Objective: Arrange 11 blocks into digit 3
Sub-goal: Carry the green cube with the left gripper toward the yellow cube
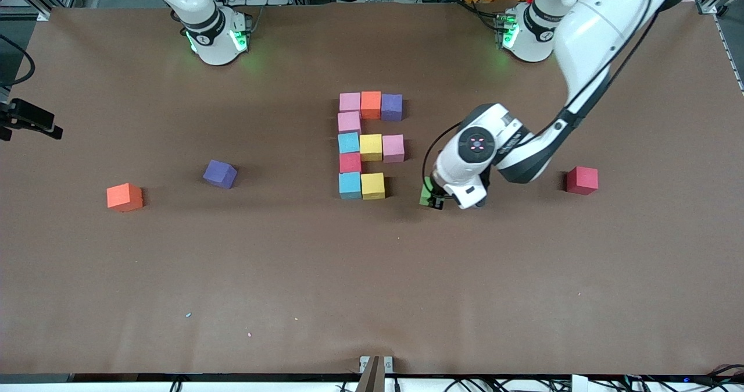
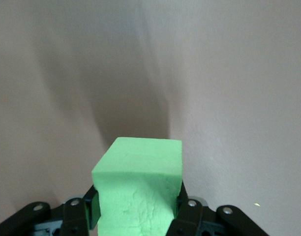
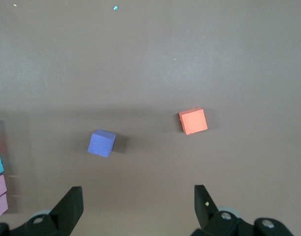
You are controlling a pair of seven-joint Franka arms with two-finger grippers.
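Brown table (image 1: 232,275), upright mirrored digit 3 (image 1: 370,145), left pincer (image 1: 435,197) clamping green block (image 2: 140,191), right pincer (image 3: 138,206) wide open.

No readable text, label, brand, number or sign is showing in any of the three views. The blocks are showing plain coloured faces, the brown table (image 1: 232,275) is carrying no markings, and any small marks on the arms' bases are too small to read.

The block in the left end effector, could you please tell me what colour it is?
Green; the block shows best in the left wrist view, clamped in the left end effector.
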